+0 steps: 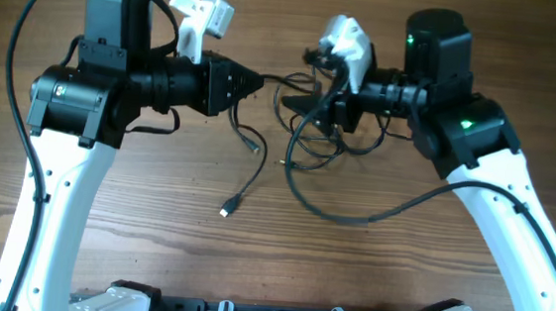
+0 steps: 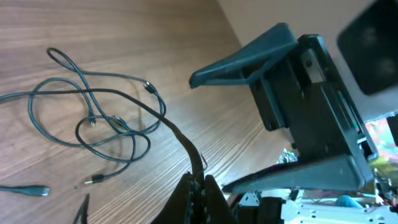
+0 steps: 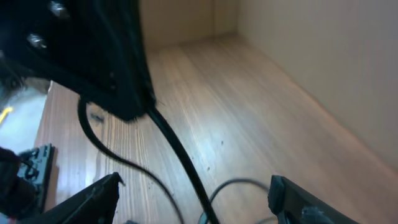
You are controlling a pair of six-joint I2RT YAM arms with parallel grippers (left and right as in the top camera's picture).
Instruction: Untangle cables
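Note:
A tangle of thin black cables (image 1: 305,128) lies at the middle back of the wooden table. One strand runs out to a small plug (image 1: 226,209) nearer the front. My left gripper (image 1: 252,82) is shut on a black cable (image 2: 180,140), seen pinched between its fingers (image 2: 200,186) in the left wrist view; the looped bundle (image 2: 93,118) lies on the wood beyond it. My right gripper (image 1: 300,106) is open over the tangle. In the right wrist view its fingers (image 3: 196,199) stand wide apart with a black cable (image 3: 177,152) running between them, untouched.
A thicker grey wire (image 1: 353,218) fixed to the right arm loops over the table in front of the tangle. The left gripper's body (image 3: 93,56) shows close in the right wrist view. The table's far edge and a wall (image 3: 311,62) lie behind.

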